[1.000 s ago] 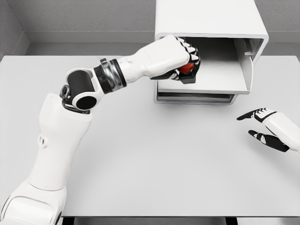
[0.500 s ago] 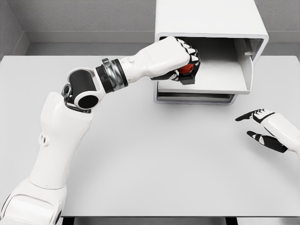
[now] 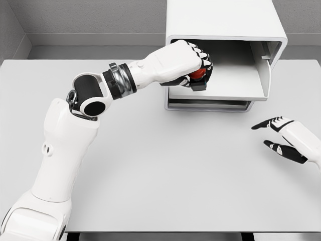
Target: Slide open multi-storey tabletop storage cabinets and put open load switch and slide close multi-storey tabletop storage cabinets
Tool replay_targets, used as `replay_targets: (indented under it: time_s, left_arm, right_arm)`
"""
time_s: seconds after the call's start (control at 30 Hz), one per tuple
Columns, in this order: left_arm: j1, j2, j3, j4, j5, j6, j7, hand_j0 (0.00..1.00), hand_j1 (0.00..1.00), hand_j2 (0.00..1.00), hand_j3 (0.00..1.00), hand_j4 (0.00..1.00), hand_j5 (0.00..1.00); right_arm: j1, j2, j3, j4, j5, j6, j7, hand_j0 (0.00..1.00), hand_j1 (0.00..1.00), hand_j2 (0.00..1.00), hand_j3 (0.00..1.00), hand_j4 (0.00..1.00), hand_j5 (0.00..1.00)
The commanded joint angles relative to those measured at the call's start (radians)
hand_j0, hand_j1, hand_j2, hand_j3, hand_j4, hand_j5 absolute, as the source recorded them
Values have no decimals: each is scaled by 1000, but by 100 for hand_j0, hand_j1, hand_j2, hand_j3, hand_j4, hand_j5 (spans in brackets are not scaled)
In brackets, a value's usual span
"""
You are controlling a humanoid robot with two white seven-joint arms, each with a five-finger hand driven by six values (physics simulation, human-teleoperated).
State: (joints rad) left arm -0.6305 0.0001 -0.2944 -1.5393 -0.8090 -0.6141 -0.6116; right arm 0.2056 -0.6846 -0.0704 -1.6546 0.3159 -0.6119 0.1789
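Load switch (image 3: pixel 199 74), red with a dark base, sat clamped in the left robot hand (image 3: pixel 193 68), fingers curled tight around it at the left edge of the pulled-out drawer (image 3: pixel 235 83). Opening was done: the upper drawer of the white storage cabinet (image 3: pixel 220 20) stood slid out toward the robot, its flat tray bare to the right of the hand. What was left, by my reading, was the release into that tray, the arm's withdrawal, then the push to shut the drawer. Whether the switch's base touched the tray yet, I couldn't tell; the fingers hid the underside. Below the hand, a lower drawer (image 3: pixel 208 105) showed only its front lip. Well apart, down and to the right, the right robot hand (image 3: pixel 283 138) hovered over the desk (image 3: pixel 165 170), fingers spread and holding nothing. Nothing blocked the tray; only the cabinet's left wall sat close beside the knuckles.
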Motion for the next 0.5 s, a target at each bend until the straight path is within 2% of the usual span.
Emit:
replay_targets:
  time_s: [0.0,0.47]
  left_arm:
    - [0,0,1,-1,2,3,1,42,42,42,42,42,42]
    - [0,0,1,10,2,3,1,46,46,46,46,46,46]
  right_arm:
    - [2,-1,0,-1,-8,1,1,66,66,66,66,66,66]
    - [2,-1,0,-4,-6,1,-1,67,67,67,67,67,67]
